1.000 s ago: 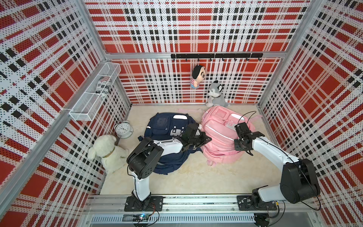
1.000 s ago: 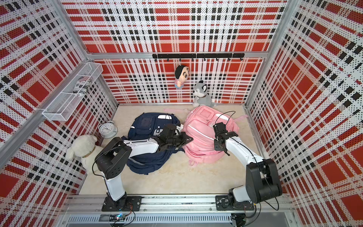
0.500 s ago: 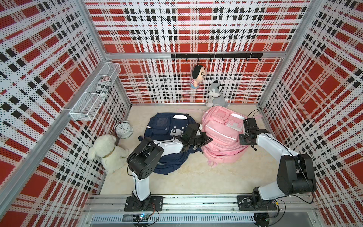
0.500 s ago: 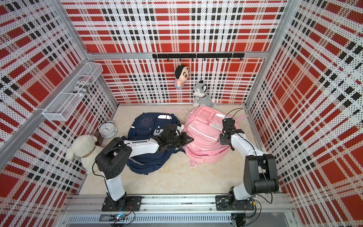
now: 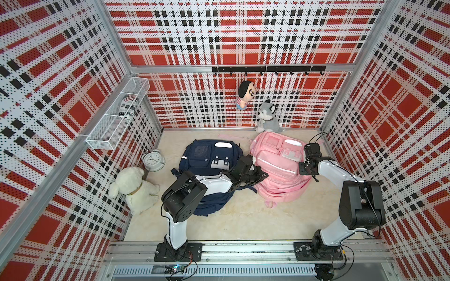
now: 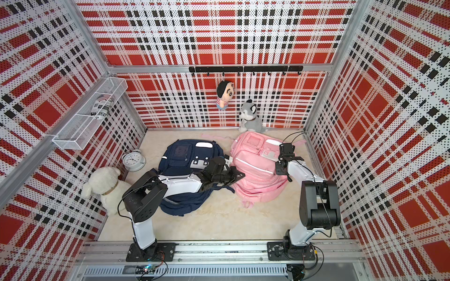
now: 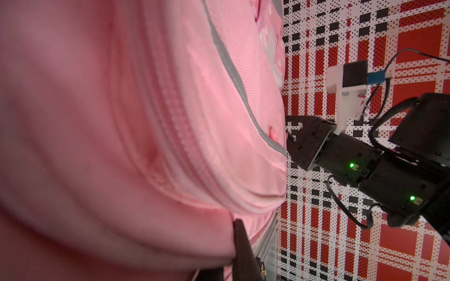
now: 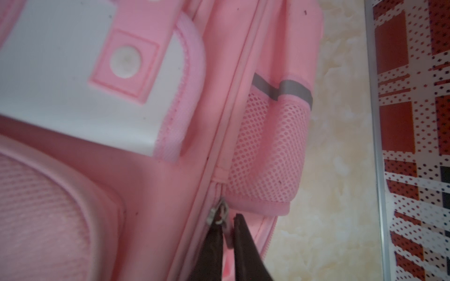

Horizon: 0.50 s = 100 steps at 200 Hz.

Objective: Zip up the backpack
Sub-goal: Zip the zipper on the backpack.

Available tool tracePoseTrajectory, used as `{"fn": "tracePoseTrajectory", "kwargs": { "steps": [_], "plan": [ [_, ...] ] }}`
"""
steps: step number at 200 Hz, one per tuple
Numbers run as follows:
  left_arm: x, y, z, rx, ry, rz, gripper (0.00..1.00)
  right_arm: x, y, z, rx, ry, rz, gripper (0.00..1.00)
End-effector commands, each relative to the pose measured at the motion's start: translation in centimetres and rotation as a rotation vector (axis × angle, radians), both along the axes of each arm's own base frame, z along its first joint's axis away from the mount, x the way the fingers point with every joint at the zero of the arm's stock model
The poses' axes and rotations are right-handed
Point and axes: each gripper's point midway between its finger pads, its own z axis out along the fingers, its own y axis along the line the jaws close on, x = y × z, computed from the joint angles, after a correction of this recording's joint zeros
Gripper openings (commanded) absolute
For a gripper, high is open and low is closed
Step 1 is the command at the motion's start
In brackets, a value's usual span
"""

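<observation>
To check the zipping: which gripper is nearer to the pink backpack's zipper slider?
Right. The right gripper sits at the zipper slider; the left gripper is at the pink backpack's opposite side.

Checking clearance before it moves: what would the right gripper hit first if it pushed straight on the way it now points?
Most likely the small metal zipper slider on the pink fabric backpack, just ahead of the right gripper; beyond it sits the pink mesh side pocket. Depth is unclear.
</observation>
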Motion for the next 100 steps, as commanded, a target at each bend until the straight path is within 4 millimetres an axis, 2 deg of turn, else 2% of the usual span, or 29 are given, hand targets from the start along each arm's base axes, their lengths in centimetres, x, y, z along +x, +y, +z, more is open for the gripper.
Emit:
{"fn": "tracePoseTrajectory", "kwargs": {
  "steps": [1,12,22,33,48,78,81,100],
  "plan": [
    [-2.2,-2.6,1.1,-0.071,0.013,-0.089,0.04,2.9,-0.9,3.2,0.012,-0.167,-0.047,0.14],
    [-2.3,-2.8,1.0,-0.08,0.024,-0.083,0.13,2.9,-0.7,3.7,0.029,-0.175,-0.05,0.29],
    [-2.5,-3.0,1.0,-0.084,0.028,-0.082,0.19,2.8,-0.6,4.2,0.042,-0.183,-0.06,0.32],
    [-2.3,-3.0,1.1,-0.085,0.025,-0.075,0.28,2.8,0.5,4.7,0.109,-0.203,-0.047,0.35],
    [-2.1,-3.0,1.5,-0.088,0.014,-0.066,0.36,2.4,1.1,5.5,0.165,-0.243,-0.053,0.46],
    [-1.5,-2.6,2.4,-0.076,-0.015,-0.051,0.47,0.4,1.5,6.7,0.194,-0.289,-0.057,0.48],
    [-1.5,-2.6,2.6,-0.073,-0.021,-0.049,0.48,0.5,2.6,7.1,0.273,-0.316,-0.051,0.51],
    [-0.6,-1.9,3.1,-0.014,-0.069,-0.032,0.53,-0.6,4.6,8.4,0.394,-0.382,-0.025,0.51]
  ]
}}
